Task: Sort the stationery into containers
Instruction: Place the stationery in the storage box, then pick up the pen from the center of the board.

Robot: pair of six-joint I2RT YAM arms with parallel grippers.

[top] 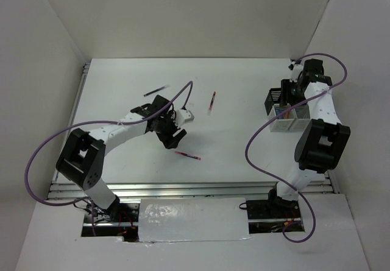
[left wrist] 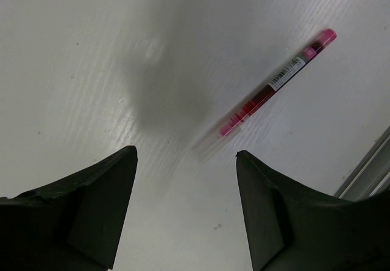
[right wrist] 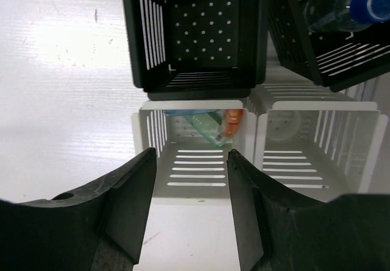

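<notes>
My left gripper (top: 173, 138) (left wrist: 185, 153) is open and empty, a little above the table. A red pen (left wrist: 277, 82) with a barcode label lies just ahead of its fingertips; in the top view this pen (top: 187, 156) lies just below the gripper. Another red pen (top: 212, 102) and a dark pen (top: 156, 90) lie farther back. My right gripper (top: 291, 92) (right wrist: 192, 155) is open and empty over the containers (top: 285, 114). A white bin (right wrist: 195, 161) holds a pale green tube (right wrist: 204, 128) and an orange piece (right wrist: 231, 122). A black bin (right wrist: 341, 52) holds a blue-capped clear bottle (right wrist: 353, 9).
A second black bin (right wrist: 195, 33) looks empty. A second white bin (right wrist: 317, 155) shows a faint pale round shape at its back. The table's metal rail (left wrist: 372, 170) runs near the red pen. Purple cables loop beside both arms.
</notes>
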